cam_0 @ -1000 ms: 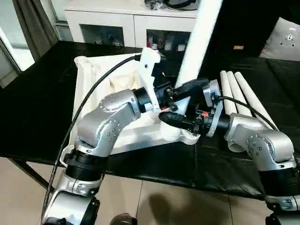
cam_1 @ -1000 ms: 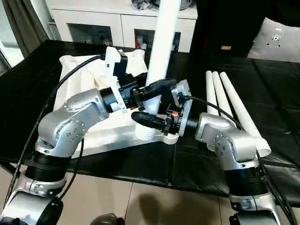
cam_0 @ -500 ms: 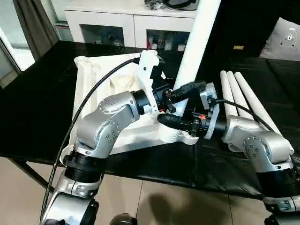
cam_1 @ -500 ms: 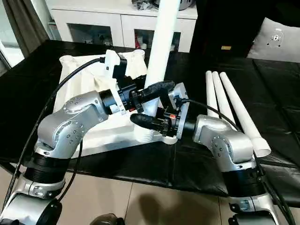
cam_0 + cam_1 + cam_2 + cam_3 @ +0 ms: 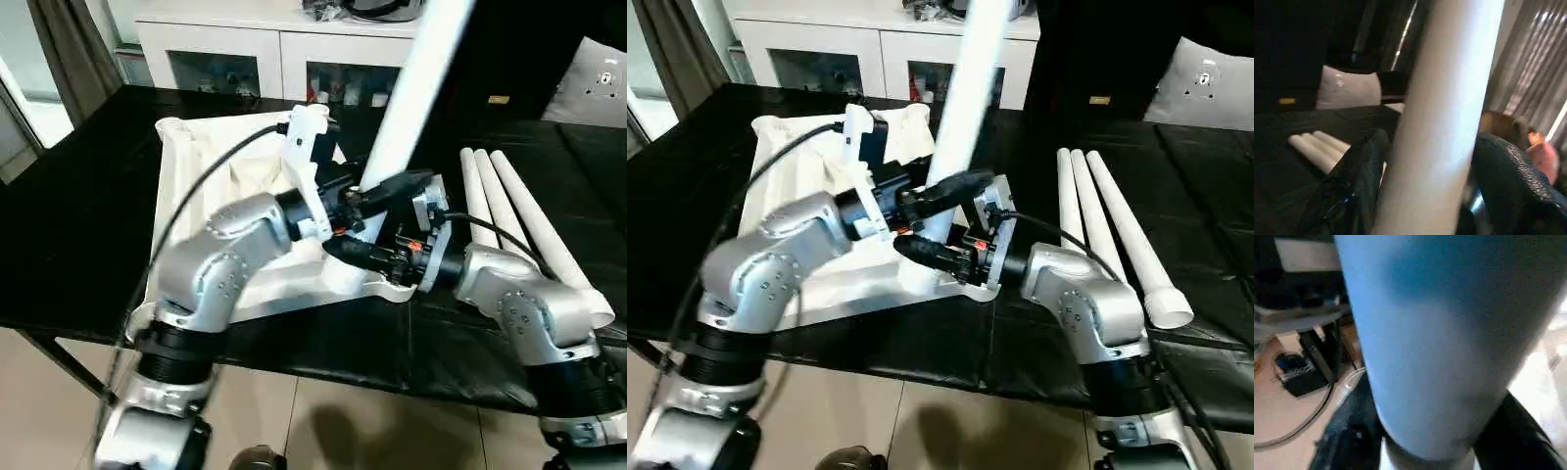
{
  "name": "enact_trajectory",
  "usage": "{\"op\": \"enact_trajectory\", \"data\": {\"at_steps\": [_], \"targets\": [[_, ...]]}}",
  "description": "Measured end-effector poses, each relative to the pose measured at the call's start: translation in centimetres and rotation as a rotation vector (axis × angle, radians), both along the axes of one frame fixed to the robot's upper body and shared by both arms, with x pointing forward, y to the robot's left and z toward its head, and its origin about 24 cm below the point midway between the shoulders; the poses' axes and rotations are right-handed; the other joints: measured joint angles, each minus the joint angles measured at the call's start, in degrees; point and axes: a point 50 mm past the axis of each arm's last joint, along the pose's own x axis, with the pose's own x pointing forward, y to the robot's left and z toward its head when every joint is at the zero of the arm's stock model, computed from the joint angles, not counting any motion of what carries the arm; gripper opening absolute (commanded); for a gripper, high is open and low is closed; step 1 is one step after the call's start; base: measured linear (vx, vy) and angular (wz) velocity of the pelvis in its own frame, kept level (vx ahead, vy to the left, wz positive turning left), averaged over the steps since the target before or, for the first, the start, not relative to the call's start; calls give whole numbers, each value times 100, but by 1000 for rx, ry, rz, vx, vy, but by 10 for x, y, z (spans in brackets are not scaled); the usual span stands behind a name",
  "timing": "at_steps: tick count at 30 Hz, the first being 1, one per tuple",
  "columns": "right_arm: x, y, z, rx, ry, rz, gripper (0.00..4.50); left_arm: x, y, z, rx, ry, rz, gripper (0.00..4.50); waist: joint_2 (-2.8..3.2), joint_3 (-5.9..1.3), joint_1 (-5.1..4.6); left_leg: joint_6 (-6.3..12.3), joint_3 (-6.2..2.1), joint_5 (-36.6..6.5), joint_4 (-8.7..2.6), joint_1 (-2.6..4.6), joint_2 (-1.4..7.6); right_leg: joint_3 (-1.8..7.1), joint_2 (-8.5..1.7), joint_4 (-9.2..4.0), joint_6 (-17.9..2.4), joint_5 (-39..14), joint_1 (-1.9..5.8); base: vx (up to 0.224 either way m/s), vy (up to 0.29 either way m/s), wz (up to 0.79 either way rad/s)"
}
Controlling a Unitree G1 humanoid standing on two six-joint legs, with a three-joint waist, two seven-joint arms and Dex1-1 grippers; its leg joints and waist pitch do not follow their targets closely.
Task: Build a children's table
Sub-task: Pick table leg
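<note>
Leg (image 5: 416, 78) now tilted rightward; both fingers straddle it, grip unclear; black tabletop (image 5: 78, 215), white cabinet (image 5: 265, 49) behind.

Top: white plastic rectangular tabletop (image 5: 220, 162), ribbed underside up.
Held leg: long round tapered white leg (image 5: 416, 83), tilted, in the air by the grippers.
Spare legs: three white legs (image 5: 509, 201), side by side beside the top.

White glass-door cabinet (image 5: 279, 54) behind black-covered table (image 5: 78, 225), beige tiled floor (image 5: 323, 431).
</note>
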Motion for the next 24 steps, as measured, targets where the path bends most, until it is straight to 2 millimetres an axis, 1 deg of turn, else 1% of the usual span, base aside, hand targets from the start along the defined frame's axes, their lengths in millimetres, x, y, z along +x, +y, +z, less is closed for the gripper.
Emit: {"op": "enact_trajectory", "data": {"at_steps": [4, 9, 10, 14, 16, 18, 19, 21, 22, 24], "targets": [[1, 2, 0, 2, -13, -21, 192, 0, 0, 3, -73, 44, 6, 299, 0, 0, -12, 0, 0, 0, 0, 0, 1, 0, 0, 0, 0, 0, 0, 0, 0, 0], [2, 3, -1, 3, -14, -25, 192, 1, 0, 3, -74, 52, 9, 299, 1, 0, -15, 0, 0, 0, 0, 0, 1, 0, 0, 0, 0, 0, 0, 0, 0, 0], [2, 3, -1, 4, -14, -27, 192, 1, 0, 3, -74, 52, 10, 299, -9, 3, -16, 0, 0, 0, 0, 0, 0, 0, 0, 0, 0, 0, 1, 0, 0, 0], [2, 5, -2, 10, -12, -50, 192, 2, 3, 3, -79, 57, 29, 299, -13, 5, -30, 1, 0, 0, 0, 0, 1, 0, 0, 0, 1, 0, 1, 0, 0, 0], [4, 8, -3, 11, -17, -107, 191, 1, 14, 4, -89, 43, 64, 299, -12, 4, -48, 0, 1, 0, -1, 2, 2, 0, 1, 0, 1, 0, 0, 0, 0, 0], [7, -6, -10, -5, 6, -231, 191, -5, 22, 6, -96, 15, 67, 299, -11, 4, -34, 0, 1, -1, -2, 1, 2, 0, 0, 0, 1, -1, 0, 0, 0, 0], [9, -16, -14, -28, 18, -291, 191, -5, 30, 5, -90, 8, 92, 299, -11, 4, -25, -1, 1, -1, -1, 1, 2, 0, 0, 0, 1, -1, 0, 0, 0, 0], [8, -26, -17, -55, 12, -355, 191, -3, 46, -2, -41, 8, 149, 299, -11, 4, -45, -4, 2, -2, -1, 3, 2, 0, 1, 0, 1, 0, 0, 0, 0, 0], [6, -31, -18, -63, 5, -393, 191, -3, 57, -9, 12, 8, 196, 299, -10, 4, -57, -6, 2, -3, -2, 5, 2, 1, 2, 0, 2, -1, 0, 0, 0, 0], [6, -38, -20, -84, 4, -438, 191, -2, 67, -18, 57, 24, 240, 299, -10, 4, -73, -14, 2, -7, -2, 5, 2, 1, 2, 1, 5, 1, 0, 0, 0, 0]]}}
